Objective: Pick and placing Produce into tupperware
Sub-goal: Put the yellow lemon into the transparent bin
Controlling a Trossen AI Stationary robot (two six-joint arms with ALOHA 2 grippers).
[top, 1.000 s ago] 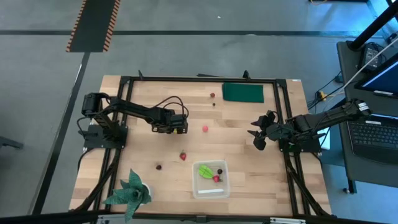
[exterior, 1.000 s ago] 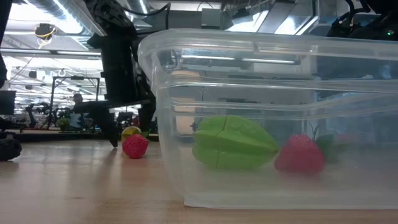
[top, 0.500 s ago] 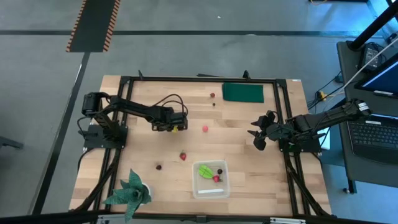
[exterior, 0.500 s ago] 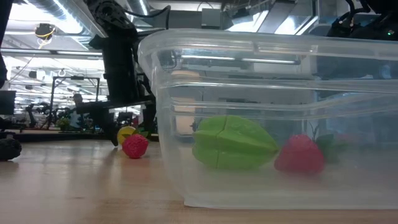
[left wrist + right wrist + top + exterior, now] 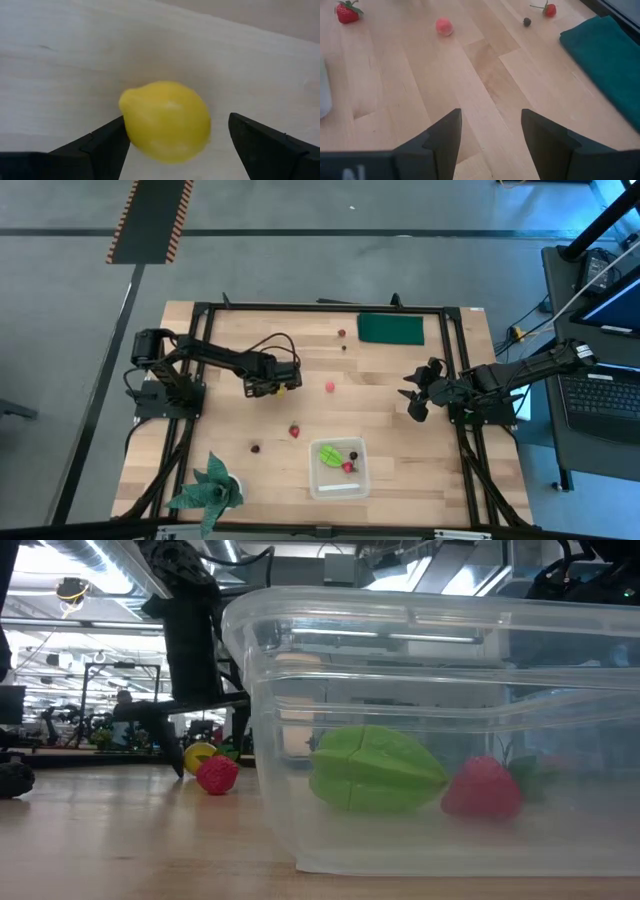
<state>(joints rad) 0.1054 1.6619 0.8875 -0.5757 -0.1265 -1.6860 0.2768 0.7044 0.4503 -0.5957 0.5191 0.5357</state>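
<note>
3 pieces of produce lie inside the tupperware (image 5: 339,467), which sits on the wooden table (image 5: 220,430) at about 6 o'clock from the table's middle: a light green fruit (image 5: 329,453), a red berry (image 5: 348,467) and a small dark one. In the low view the green fruit (image 5: 375,769) and the berry (image 5: 482,789) rest on the container's floor, side by side.

The left gripper (image 5: 281,385) hangs low over the table at about 9 o'clock from the table's middle. Its fingers are spread apart around the yellow lemon (image 5: 166,121); 1 finger (image 5: 100,145) touches or nearly touches the lemon, and the other (image 5: 270,147) stands clear of it. In the low view the lemon (image 5: 199,754) sits on the table just behind a red strawberry (image 5: 217,775).

Other pieces lie loose: a pink berry (image 5: 329,387) at the table's middle, the strawberry (image 5: 294,431) at about 7 o'clock from it, a tiny dark one (image 5: 255,448) farther toward 8 o'clock, and a small red one (image 5: 341,334) with a dark one (image 5: 344,347) at 12 o'clock, near the dark green pad (image 5: 391,329).

The right gripper (image 5: 412,399) waits at 3 o'clock, its fingers (image 5: 442,137) parted and holding nothing. A teal leafy plant (image 5: 208,488) stands at 8 o'clock.
</note>
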